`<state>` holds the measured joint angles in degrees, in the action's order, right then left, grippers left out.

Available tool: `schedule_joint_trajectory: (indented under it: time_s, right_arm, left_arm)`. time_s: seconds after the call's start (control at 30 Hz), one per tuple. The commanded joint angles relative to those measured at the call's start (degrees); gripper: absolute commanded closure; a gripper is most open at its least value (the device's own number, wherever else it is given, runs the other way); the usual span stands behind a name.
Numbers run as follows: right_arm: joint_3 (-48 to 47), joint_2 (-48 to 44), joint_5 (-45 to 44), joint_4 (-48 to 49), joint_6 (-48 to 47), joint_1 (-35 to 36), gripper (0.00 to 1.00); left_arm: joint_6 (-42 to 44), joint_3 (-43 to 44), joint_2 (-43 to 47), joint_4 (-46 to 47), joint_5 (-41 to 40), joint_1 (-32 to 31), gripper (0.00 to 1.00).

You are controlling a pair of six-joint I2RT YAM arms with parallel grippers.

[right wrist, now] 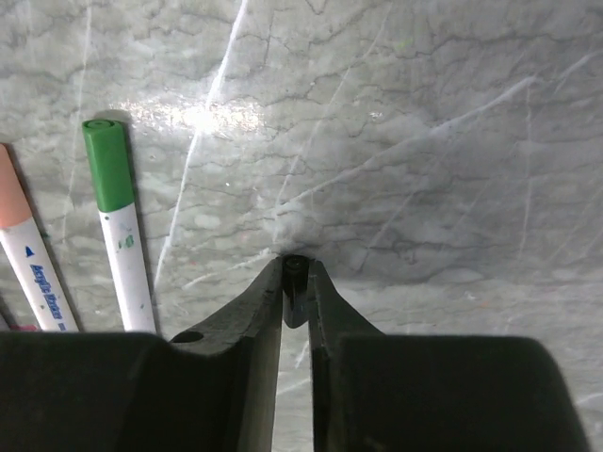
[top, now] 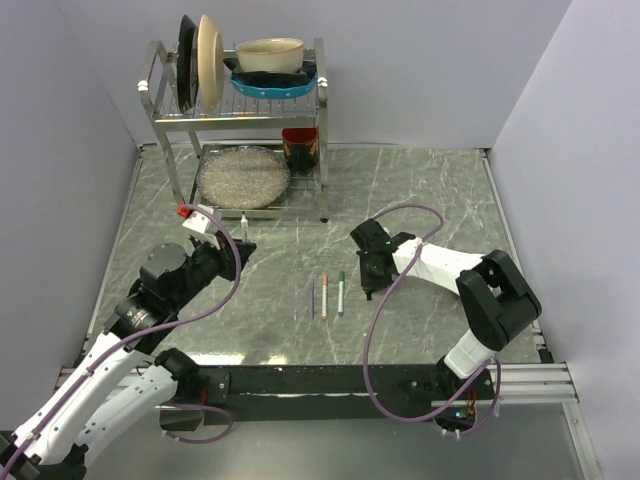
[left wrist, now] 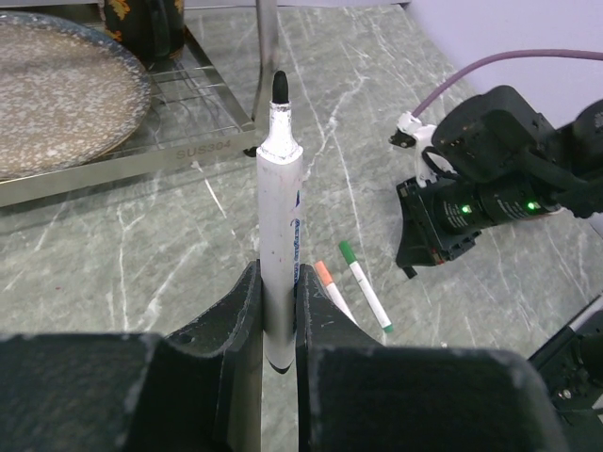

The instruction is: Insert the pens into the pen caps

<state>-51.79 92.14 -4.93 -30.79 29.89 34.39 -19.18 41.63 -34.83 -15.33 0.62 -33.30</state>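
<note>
Black at its bare tip and whitish down the barrel: found the uncapped pen (left wrist: 280, 207) standing upright in the left gripper (left wrist: 280, 282), pinched low on the barrel between nearly closed fingers, just in front of the dish rack (top: 240, 118). Saw the right gripper (right wrist: 296, 266) farther out from the rack, toward the right arm's side, fingers drawn almost together on a small black cap (right wrist: 295, 271) (seen end-on, only a dark round end showing), close above the marbled table (top: 450, 200); could not tell whether touching it. Noted, well in front of the rack and between the two grippers, a green-capped pen (top: 341, 292) and an orange-pink-capped pen (top: 324, 295) lying flat side by side, apart. Made out a third, darker slim stick (top: 312, 297) just beside them, too small to identify.
</note>
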Motion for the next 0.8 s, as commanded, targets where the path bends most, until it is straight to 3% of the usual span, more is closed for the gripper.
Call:
schedule_joint_trajectory:
  time_s: [0.0, 0.33, 0.6, 0.77]
  right_arm:
    - [0.99, 0.32, -2.8, 0.99, 2.98, 0.76, 0.75]
    - [0.11, 2.87, -2.8, -0.24, 1.31, 1.03, 0.64]
    - [-1.38, 6.12, -6.06, -2.88, 0.79, 2.43, 0.8]
    - [-1.12, 4.02, -5.44, -2.17, 0.08, 2.52, 0.99]
  left_arm:
    - [0.55, 0.03, 0.46, 1.45, -2.29, -0.01, 0.99]
    - [0.63, -0.05, 0.29, 1.62, -1.59, -0.01, 0.99]
    - [-0.41, 0.38, -0.06, 1.1, -0.11, -0.01, 0.99]
    - [-9.7, 1.27, -1.56, 1.53, 12.1, -0.01, 0.99]
